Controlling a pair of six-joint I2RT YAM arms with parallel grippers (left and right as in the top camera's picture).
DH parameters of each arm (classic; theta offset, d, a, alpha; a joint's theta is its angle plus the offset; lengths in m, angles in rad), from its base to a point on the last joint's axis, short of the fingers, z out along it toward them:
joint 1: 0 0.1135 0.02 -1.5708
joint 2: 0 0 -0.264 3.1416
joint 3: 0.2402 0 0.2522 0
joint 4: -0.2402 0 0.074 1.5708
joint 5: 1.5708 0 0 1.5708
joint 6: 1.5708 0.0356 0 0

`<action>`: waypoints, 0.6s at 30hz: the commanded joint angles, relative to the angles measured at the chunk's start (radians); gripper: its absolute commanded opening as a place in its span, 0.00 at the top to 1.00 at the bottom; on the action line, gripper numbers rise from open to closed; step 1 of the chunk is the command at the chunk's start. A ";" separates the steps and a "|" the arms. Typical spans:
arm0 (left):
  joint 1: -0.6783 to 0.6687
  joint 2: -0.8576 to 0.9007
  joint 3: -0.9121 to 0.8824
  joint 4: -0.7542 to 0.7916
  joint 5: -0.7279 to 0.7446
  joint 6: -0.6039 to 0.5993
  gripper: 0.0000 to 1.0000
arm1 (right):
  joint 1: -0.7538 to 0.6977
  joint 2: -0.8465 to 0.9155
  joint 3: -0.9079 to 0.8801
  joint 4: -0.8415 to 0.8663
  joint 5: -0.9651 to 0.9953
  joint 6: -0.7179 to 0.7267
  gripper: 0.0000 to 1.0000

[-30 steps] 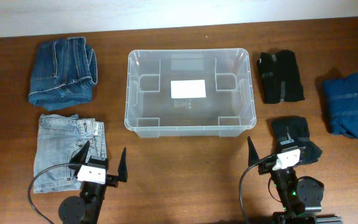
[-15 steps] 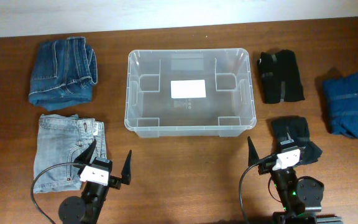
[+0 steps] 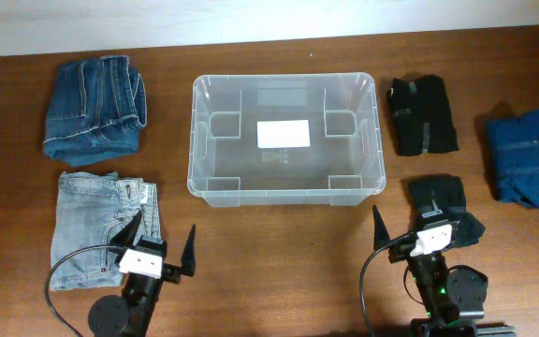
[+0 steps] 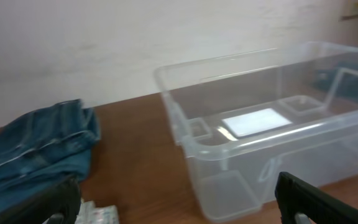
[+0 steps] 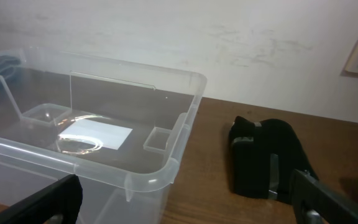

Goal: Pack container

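The clear plastic container [image 3: 288, 79] stands at the table's centre, with only its white label [image 3: 282, 134] showing on the bottom. My left gripper [image 3: 164, 231] is open and holds nothing, in front of the container's left corner and beside folded light jeans [image 3: 92, 225]. My right gripper [image 3: 407, 221] is open and holds nothing, in front of the right corner, with one finger over a dark folded garment [image 3: 452, 204]. The container also shows in the left wrist view [image 4: 185, 134] and the right wrist view [image 5: 166, 167], beyond the open jaws [image 4: 179, 211] [image 5: 185, 211].
Folded dark blue jeans [image 3: 94, 108] [image 4: 36, 149] lie at the far left. A black folded garment [image 3: 421, 114] [image 5: 266, 155] lies right of the container. A blue folded garment [image 3: 525, 159] lies at the far right. A pale wall runs behind the table.
My left gripper has barely moved. The right arm, the container and the clothes have not moved.
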 commanded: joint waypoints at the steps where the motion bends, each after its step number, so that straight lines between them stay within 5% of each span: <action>1: 0.006 -0.006 -0.004 -0.014 -0.140 0.016 0.00 | 0.009 -0.010 -0.005 -0.001 -0.073 0.005 0.02; 18: 0.006 -0.006 -0.004 -0.014 -0.158 0.016 0.01 | 0.009 -0.005 0.153 -0.013 -0.140 0.105 0.02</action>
